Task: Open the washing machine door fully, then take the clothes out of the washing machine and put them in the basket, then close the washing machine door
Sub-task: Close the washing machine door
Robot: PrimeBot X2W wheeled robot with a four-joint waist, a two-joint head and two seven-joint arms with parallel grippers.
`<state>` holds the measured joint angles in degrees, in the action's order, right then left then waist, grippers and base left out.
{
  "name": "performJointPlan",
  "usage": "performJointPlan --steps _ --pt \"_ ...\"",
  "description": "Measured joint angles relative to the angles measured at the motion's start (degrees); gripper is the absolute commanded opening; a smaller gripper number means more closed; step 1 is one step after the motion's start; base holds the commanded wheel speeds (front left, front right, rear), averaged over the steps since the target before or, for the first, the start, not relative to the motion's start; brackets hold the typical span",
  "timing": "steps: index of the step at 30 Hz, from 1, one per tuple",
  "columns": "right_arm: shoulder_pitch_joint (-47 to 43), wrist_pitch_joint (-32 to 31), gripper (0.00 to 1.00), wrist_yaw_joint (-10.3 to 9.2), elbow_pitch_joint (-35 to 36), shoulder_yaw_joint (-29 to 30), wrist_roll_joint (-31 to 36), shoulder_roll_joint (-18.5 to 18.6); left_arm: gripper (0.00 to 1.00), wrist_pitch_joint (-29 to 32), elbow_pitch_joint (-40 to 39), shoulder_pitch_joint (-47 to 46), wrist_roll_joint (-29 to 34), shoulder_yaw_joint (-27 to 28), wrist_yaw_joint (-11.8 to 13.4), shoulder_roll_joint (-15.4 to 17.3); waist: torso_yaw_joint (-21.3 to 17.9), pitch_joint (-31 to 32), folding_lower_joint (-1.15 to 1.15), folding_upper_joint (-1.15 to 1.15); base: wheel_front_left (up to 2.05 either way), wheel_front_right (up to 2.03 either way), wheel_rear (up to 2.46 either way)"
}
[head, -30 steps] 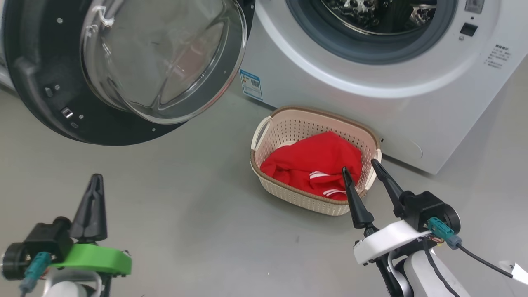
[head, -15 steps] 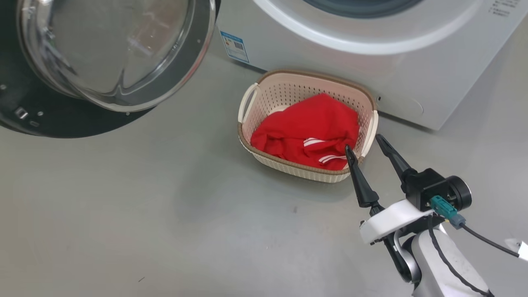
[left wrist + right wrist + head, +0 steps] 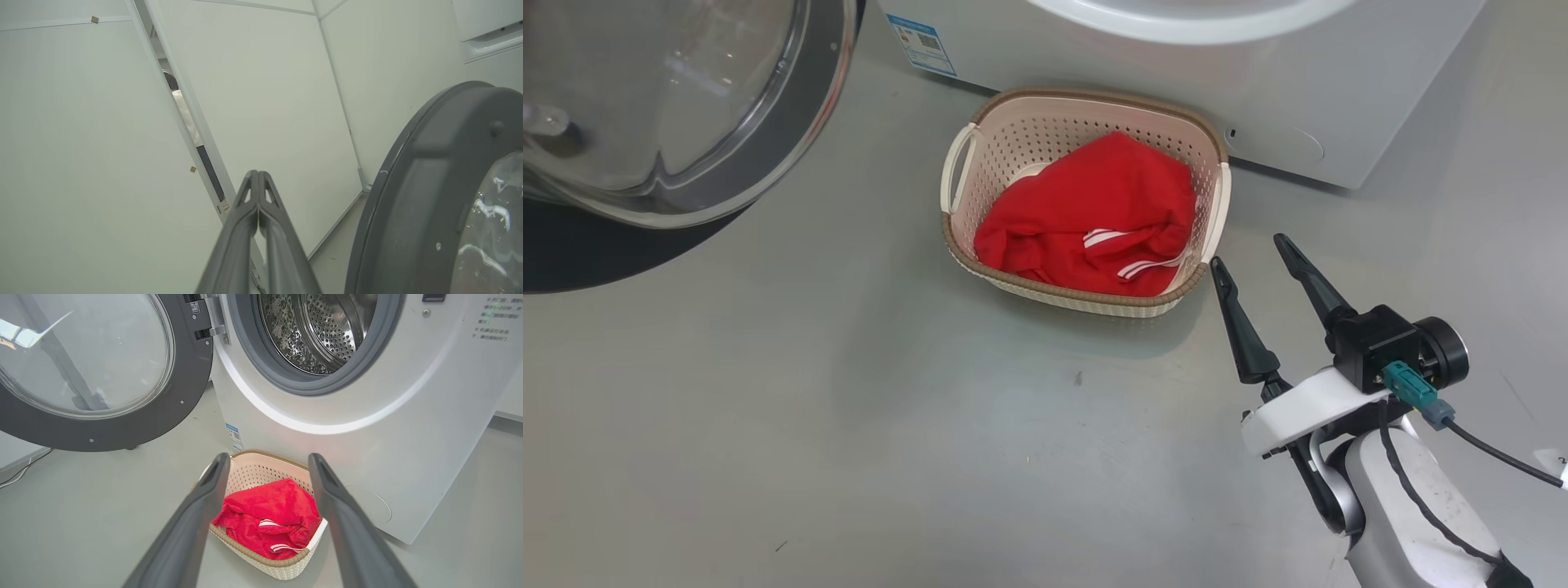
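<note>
Hovering with its fingers spread wide and empty, the right gripper [image 3: 1248, 250] is just beside the basket [image 3: 1045, 131], which stands on the floor [image 3: 849, 408] close to the washing machine [image 3: 1258, 82] with the red clothes [image 3: 1094, 204] heaped inside. The left gripper [image 3: 257, 174], pressed closed on nothing, points past the open washing machine door [image 3: 408, 204].

In the head view the washing machine [image 3: 1143, 73] is cut off by the top edge, and the door [image 3: 686, 106] by the top and left edges. The words on the blue label [image 3: 920, 45] are too small to be read. The basket [image 3: 1045, 122] floor is hidden under the red clothes [image 3: 1086, 212]. In the right wrist view the basket's sides are partly covered by the right gripper [image 3: 267, 456] fingers [image 3: 192, 522], which are blurred low down.
</note>
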<state>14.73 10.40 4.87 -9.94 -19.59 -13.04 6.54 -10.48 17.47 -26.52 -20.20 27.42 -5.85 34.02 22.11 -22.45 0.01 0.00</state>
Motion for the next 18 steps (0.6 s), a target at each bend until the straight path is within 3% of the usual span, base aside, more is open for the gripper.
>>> performJointPlan --steps 7,13,18 --pt "0.81 0.0 1.0 0.0 0.18 0.05 0.01 0.03 0.0 5.61 12.39 -6.66 -11.85 8.4 0.08 -0.29 -1.69 -0.85 0.0 0.0 0.0 0.0 0.0" --pt "1.25 0.01 1.0 -0.05 0.33 0.53 0.01 0.31 0.0 12.67 21.29 -15.88 -25.75 15.62 1.23 -4.8 -2.39 -1.3 0.0 0.0 0.0 0.0 0.0" --pt "1.25 0.01 1.0 -0.05 0.33 0.46 0.01 0.3 0.0 18.7 27.75 -20.62 -33.45 21.19 4.14 -5.95 -2.73 -1.45 0.0 0.0 0.0 0.0 0.0"
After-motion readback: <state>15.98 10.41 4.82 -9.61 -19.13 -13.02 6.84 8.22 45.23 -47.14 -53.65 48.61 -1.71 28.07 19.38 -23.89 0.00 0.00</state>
